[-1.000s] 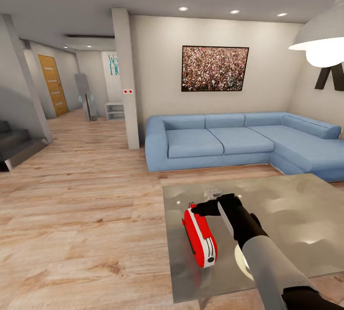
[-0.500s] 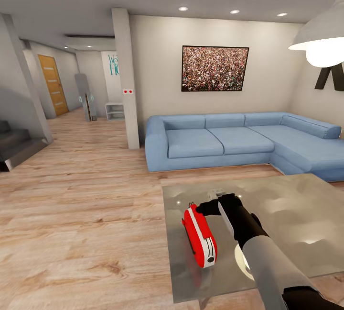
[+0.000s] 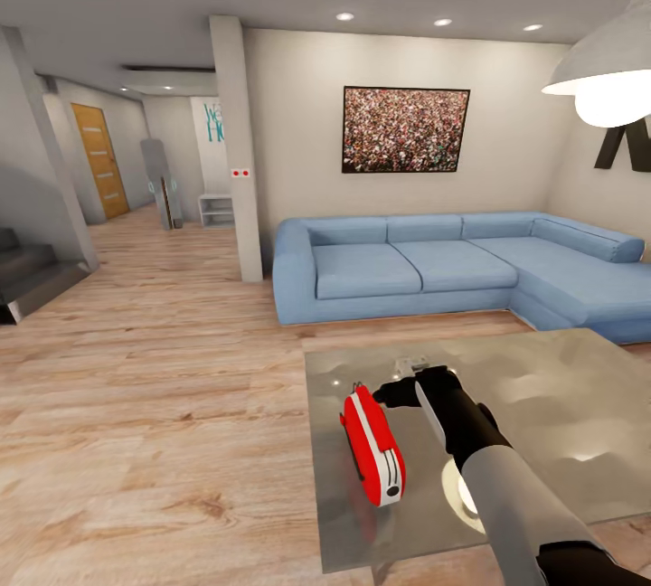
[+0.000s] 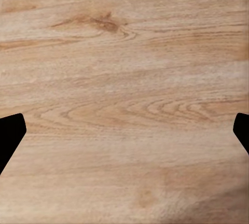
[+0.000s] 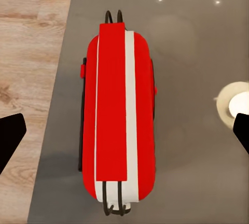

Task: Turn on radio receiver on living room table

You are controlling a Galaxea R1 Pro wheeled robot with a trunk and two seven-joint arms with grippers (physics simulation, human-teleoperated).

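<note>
Right gripper open above radio receiver near table edge.

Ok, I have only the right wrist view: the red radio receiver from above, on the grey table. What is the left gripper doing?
Observer: The left gripper is open and holds nothing; it hangs over the wood floor.
Operator: What stands beyond the table?
Observer: In the head view, a blue L-shaped sofa stands behind the table, with a framed crowd picture on the wall above it.
Operator: Where is my right gripper along the radio?
Observer: The right gripper is at the far end of the radio receiver, which stands near the table's left edge.
</note>
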